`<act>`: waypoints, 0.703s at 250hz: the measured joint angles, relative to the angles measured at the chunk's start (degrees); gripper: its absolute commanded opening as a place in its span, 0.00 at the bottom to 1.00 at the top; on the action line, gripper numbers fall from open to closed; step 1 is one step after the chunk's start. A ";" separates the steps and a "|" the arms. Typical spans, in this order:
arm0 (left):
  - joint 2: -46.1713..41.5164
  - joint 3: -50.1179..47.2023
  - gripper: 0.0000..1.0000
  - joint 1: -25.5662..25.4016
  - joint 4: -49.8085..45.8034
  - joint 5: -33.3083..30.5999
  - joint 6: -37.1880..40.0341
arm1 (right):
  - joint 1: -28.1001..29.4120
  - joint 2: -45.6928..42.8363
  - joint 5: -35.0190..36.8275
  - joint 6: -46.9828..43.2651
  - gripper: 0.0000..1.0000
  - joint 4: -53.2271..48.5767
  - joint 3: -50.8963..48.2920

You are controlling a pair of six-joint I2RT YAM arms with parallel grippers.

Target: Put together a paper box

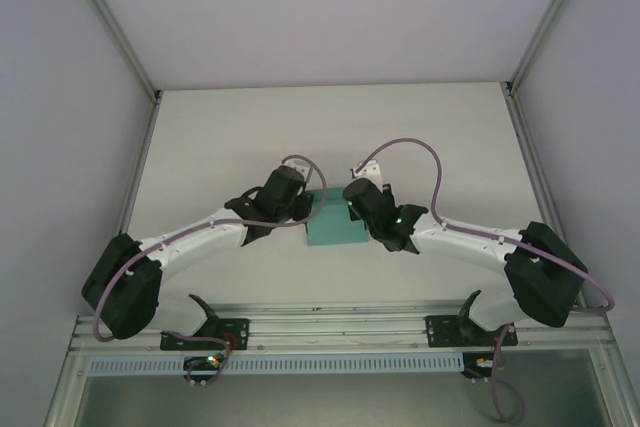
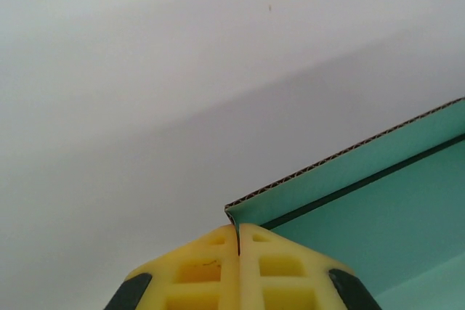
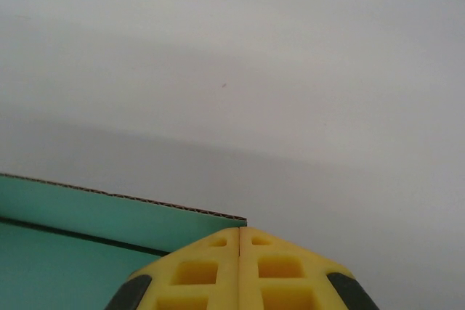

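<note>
The paper box (image 1: pixel 335 229) is teal-green corrugated card lying on the white table between the two arms. In the left wrist view one raised wall of the paper box (image 2: pixel 378 208) runs up to the right, and its corner is pinched in the seam of my left gripper (image 2: pixel 238 231), which is shut on it. My right gripper (image 3: pixel 240 231) is shut, its yellow tips at the end corner of another raised wall of the paper box (image 3: pixel 87 215); no card shows in its seam. From above, my left gripper (image 1: pixel 312 207) and right gripper (image 1: pixel 351 207) meet the box's far corners.
The white table (image 1: pixel 330 127) stretches behind the box to the back wall. Pale enclosure walls (image 1: pixel 60 147) stand on both sides. An aluminium rail (image 1: pixel 340 332) with the arm bases runs along the near edge.
</note>
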 measured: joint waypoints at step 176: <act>-3.91 -14.99 0.00 -10.60 22.99 -13.09 7.17 | 1.36 -9.57 -2.71 -2.19 0.27 10.86 -13.22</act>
